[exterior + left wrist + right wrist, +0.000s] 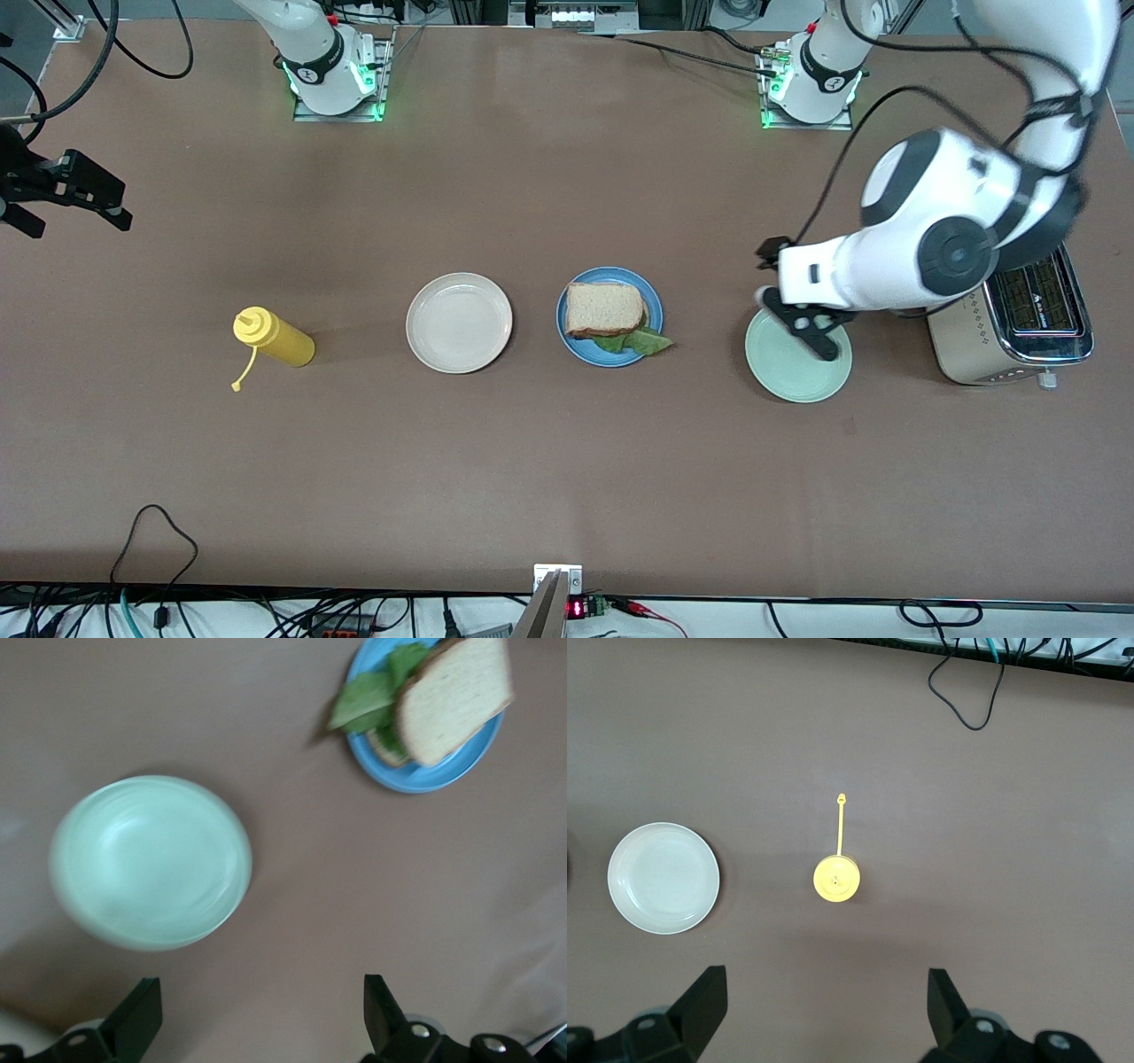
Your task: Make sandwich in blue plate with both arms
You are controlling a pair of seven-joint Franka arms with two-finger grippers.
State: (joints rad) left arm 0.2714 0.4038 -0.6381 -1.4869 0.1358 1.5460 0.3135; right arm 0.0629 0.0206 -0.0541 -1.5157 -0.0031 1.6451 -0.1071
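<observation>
The sandwich (604, 307) lies on the blue plate (578, 348) at the table's middle: a pale bread slice on top, a second slice's crust under it, and green lettuce (640, 342) sticking out over the plate's rim nearer the front camera. It also shows in the left wrist view (456, 695) on the blue plate (443, 775). My left gripper (797, 323) (261, 992) is open and empty above the mint-green plate (788, 377) (151, 859). My right gripper (75, 217) (824, 985) is open and empty, raised high at the right arm's end of the table.
A cream-white plate (459, 322) (663, 877) sits beside the blue plate toward the right arm's end. A yellow squeeze bottle (273, 337) (837, 879) stands past it. A silver toaster (1019, 323) stands at the left arm's end, under the left arm.
</observation>
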